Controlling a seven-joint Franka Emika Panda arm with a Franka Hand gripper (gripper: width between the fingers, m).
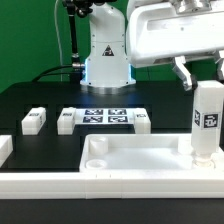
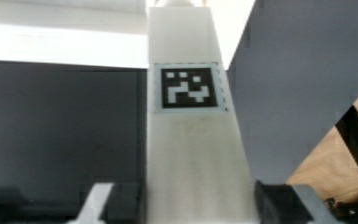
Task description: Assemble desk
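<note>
**Supervisor:** Where do you stand?

**Operator:** I have the gripper [image 1: 203, 78] closed partway on one leg [image 1: 207, 120], with a finger pressed on either side near its upper end. The leg is upright. Its lower end is down in the corner of the desk top [image 1: 140, 176], on the exterior view's right.

**Supervisor:** Is it seated?

**Operator:** I can't tell; the joint is hidden behind the rim. In my judgement this is the fitting step.

**Supervisor:** How will you handle it?

**Operator:** I keep the leg plumb and push straight down along its axis. If I have to turn it, I turn gently, because nothing I can see pins the top down and it could slide. I'd let go only once the leg feels firm.

**Supervisor:** And the rest?

**Operator:** The other legs [image 1: 67, 120] lie on the table [image 1: 40, 95] beside the marker board [image 1: 105, 117], well apart from the top.
</note>
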